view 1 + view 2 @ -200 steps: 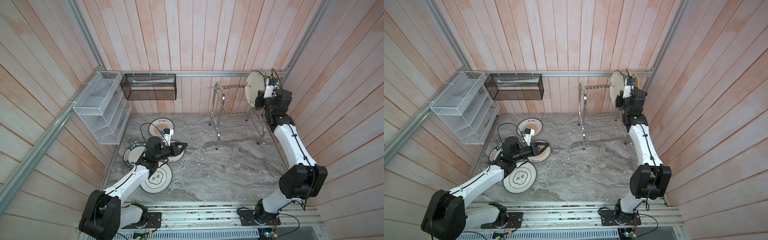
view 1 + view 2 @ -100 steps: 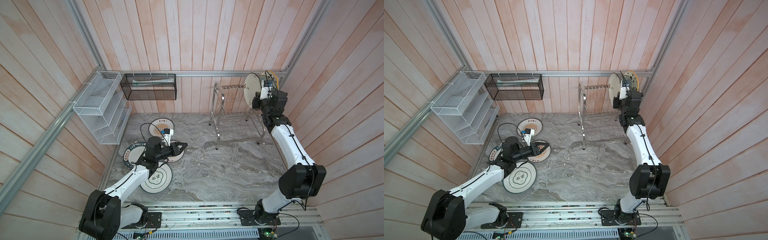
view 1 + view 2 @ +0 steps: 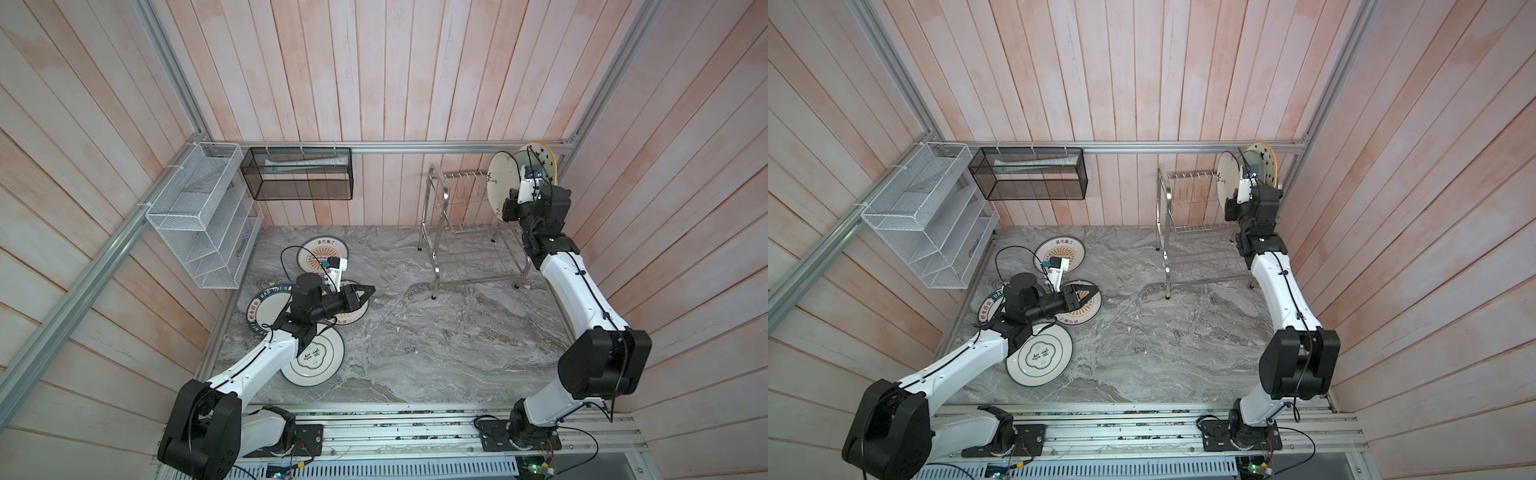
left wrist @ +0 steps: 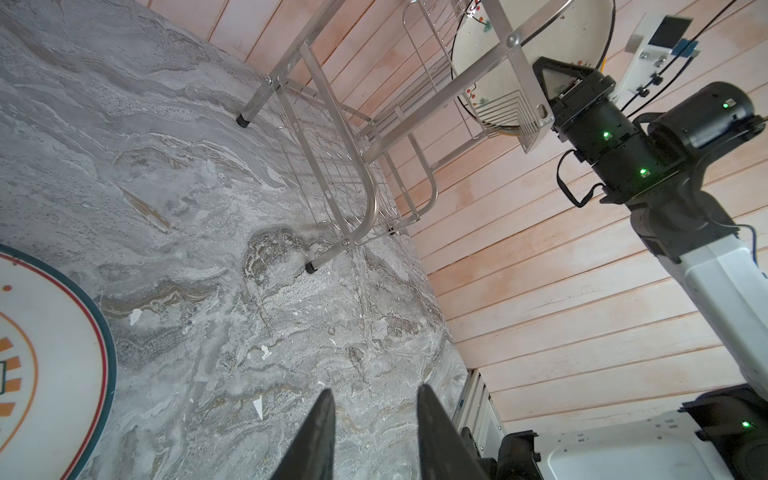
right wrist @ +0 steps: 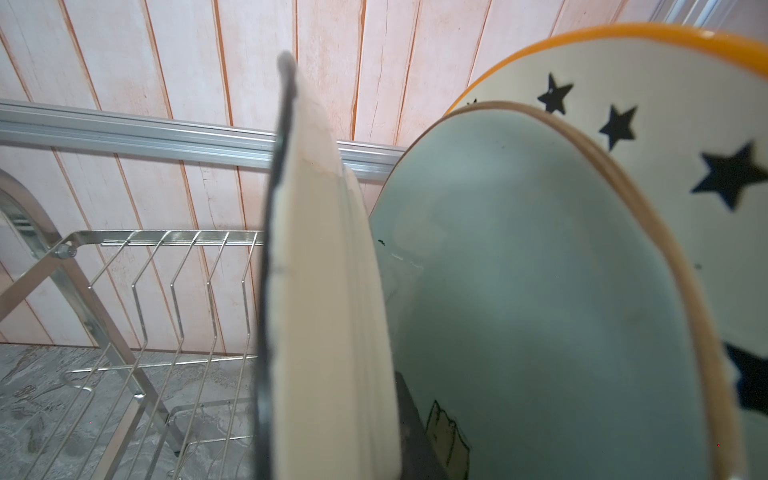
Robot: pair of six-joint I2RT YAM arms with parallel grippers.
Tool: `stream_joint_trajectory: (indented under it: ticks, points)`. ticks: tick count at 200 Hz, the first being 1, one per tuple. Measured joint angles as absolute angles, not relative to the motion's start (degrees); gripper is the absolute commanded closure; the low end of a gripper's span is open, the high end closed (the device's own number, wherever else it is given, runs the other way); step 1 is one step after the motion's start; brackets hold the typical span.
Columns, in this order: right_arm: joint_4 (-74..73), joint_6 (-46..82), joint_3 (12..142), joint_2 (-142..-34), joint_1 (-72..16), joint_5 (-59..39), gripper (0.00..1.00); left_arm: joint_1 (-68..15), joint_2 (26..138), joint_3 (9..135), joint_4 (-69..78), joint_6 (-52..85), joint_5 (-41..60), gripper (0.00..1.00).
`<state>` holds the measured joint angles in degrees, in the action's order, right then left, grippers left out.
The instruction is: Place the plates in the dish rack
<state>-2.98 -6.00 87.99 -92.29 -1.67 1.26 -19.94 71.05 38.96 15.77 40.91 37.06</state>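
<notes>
My right gripper is shut on the rim of a cream plate, held on edge over the upper tier of the steel dish rack. One dark finger runs along its face. Beside it a pale-blue plate and a yellow-rimmed star plate stand in the rack. My left gripper is open and empty, hovering over a sunburst plate. On the table lie another sunburst plate, a dark-green lettered plate and a green-ringed white plate.
A white mesh shelf basket hangs on the left wall and a black mesh box on the back wall. Wooden walls close in three sides. The rack's lower tier holds nothing. An aluminium rail runs along the front.
My right gripper has carried the cream plate slightly down and to the left, closer to the rack's upper tier. The left arm has not moved.
</notes>
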Motion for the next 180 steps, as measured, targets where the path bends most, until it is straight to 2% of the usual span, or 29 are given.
stream_joint_trajectory:
  ticks: [33, 57, 97, 127, 180]
  points:
    - [-3.0, -5.8, 88.0, -92.3, -1.7, 1.3, 1.0, -19.9, 71.0, 39.0, 15.7, 40.9, 37.1, 0.64]
    - [-2.9, -5.5, 88.0, -92.3, -1.7, 1.3, 0.87, -19.9, 71.0, 39.0, 15.8, 40.9, 37.1, 0.64]
    - [-3.2, -4.5, 88.1, -92.2, -1.7, 1.1, 0.74, -19.9, 71.0, 39.0, 15.7, 40.9, 37.1, 0.63]
    - [-4.1, -3.9, 88.9, -91.1, -1.8, 1.0, 0.67, -19.9, 71.0, 39.0, 15.7, 40.9, 37.1, 0.62]
    - [-5.1, -3.1, 89.4, -89.8, -1.8, 2.0, 0.62, -19.9, 71.0, 39.0, 15.6, 40.8, 37.2, 0.62]
